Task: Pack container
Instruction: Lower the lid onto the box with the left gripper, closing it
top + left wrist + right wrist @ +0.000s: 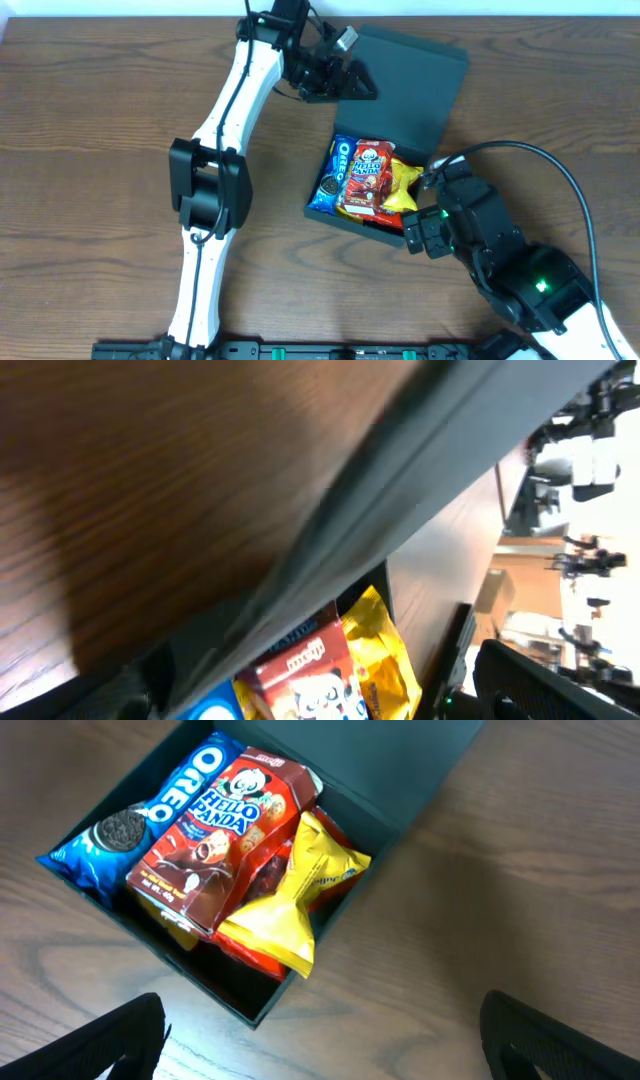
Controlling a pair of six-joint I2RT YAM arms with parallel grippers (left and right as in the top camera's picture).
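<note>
Several packets (368, 180) are filling the dark teal matte lidded container (410, 75); I'm readying lid-closing from eleven o'clock, left gripper (350, 82) and right gripper (322, 1035) gaping empty.

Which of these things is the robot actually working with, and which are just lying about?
Part of the job:
- box, lid open
- Oreo packet, inside it
- Hello Panda packet, inside it
- yellow and red packets, inside it

Just there:
- table
- lab gear, blurred, in the background
</note>
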